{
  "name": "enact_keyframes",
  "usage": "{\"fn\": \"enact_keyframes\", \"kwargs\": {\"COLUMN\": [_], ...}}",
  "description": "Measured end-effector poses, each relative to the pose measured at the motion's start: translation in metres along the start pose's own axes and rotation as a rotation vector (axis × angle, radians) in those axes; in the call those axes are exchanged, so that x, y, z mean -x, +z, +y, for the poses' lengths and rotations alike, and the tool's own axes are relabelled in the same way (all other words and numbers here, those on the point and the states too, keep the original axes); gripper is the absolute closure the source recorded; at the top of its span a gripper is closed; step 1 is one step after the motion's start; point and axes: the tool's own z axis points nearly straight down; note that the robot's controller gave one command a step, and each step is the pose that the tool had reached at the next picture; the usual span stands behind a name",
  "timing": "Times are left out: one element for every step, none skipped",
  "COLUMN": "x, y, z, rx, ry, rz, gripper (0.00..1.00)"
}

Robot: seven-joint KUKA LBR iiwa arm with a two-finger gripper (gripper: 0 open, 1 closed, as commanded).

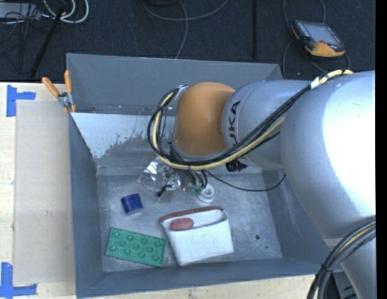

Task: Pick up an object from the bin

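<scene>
Where the front wall of the grey bin [84,217] meets its floor, a flat green plate with rows of studs [136,247] lies in the front-left corner, a little turned. Just beside it on the right is a white tub [202,238], tipped on its side with the opening toward the back. A reddish oval thing [181,223] rests in the mouth of this tub, and the rest of the inside is hard to make out. Behind the green plate a small blue block [131,202] lies alone on the bare floor, apart from the others. Further back, near the middle of the bin, there is a crumpled silvery piece [152,176], like foil or clear wrapping. The gripper [174,184] is down at the right edge of this piece, and I cannot tell if they touch. Whether the gripper is released or clenched I also cannot tell, because the orange cover [202,120] of the wrist hides most of it. A small white ring [206,194] lies just right of the gripper, partly under the dark wires. Yellow and black cables [157,129] loop around the cover. The big silver arm [318,148] covers the right back part of the bin and is cut off at the edge.
</scene>
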Motion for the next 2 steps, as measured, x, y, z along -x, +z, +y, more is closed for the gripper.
{"fn": "enact_keyframes", "kwargs": {"x": [0.001,0.000], "y": [-0.082,-0.160], "z": [0.011,0.024], "rx": [0.000,0.001], "ry": [-0.019,-0.028], "rz": [-0.006,-0.007], "gripper": [1.00,1.00]}}
